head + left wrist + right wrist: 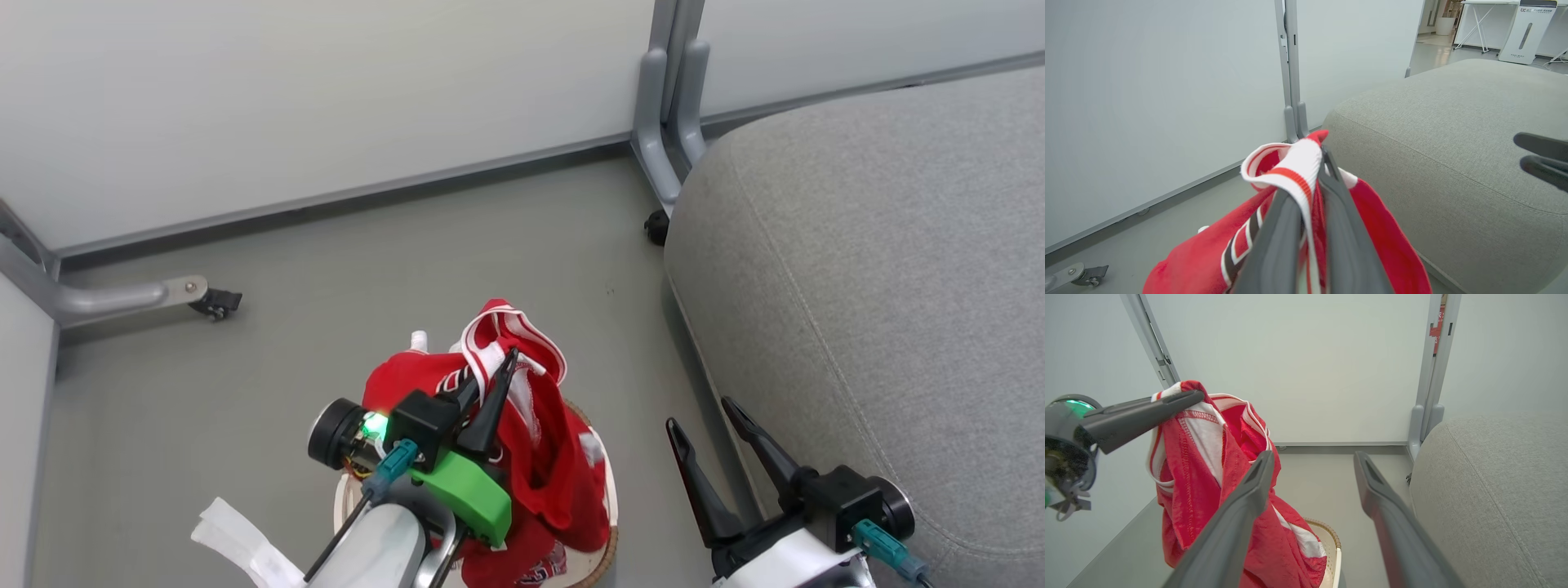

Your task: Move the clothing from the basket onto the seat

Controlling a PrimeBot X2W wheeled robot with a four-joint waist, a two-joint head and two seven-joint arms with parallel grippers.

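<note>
The red clothing (547, 457) with white striped trim hangs from my left gripper (494, 371), which is shut on its upper edge and holds it above the basket (602, 549). In the left wrist view the two fingers pinch the white trim (1300, 163) of the clothing (1200, 261). The right wrist view shows the clothing (1208, 486) dangling, its lower part still over the basket's brown rim (1327, 533). My right gripper (702, 420) stands open and empty between basket and seat (882, 286); its own view shows the gripper (1312, 457) with fingers spread. The grey seat (1453, 143) lies to the right.
White partition panels stand behind, with a grey post and foot (665, 122) by the seat's corner and a caster leg (163, 298) at the left. Grey floor (408, 261) lies between them. A white strip (237, 535) lies by my left forearm.
</note>
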